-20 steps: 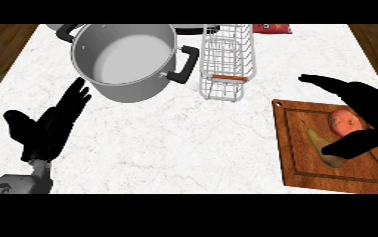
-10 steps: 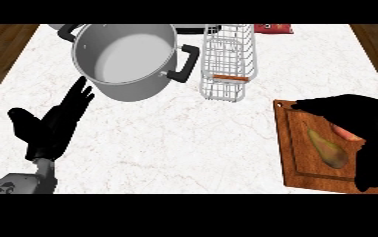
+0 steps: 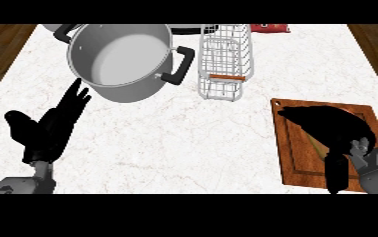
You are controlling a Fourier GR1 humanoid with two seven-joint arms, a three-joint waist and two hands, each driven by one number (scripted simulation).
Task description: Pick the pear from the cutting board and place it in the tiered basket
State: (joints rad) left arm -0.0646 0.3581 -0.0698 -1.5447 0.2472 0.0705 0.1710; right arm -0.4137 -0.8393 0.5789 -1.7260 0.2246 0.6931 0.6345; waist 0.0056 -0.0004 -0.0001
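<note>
The wooden cutting board lies at the counter's right front. My right hand is palm down over it, fingers stretched out over the pear, of which only a tan sliver shows beneath the palm. The white wire tiered basket stands upright at the back centre, well away from the board. My left hand rests open at the lower left, fingers up.
A large steel pot with black handles sits left of the basket, close to it. A red item lies at the back edge, right of the basket. Wooden floor shows past both side edges of the counter.
My right hand has moved left and down over the board and come over the pear, hiding most of it. The left hand has barely shifted.
</note>
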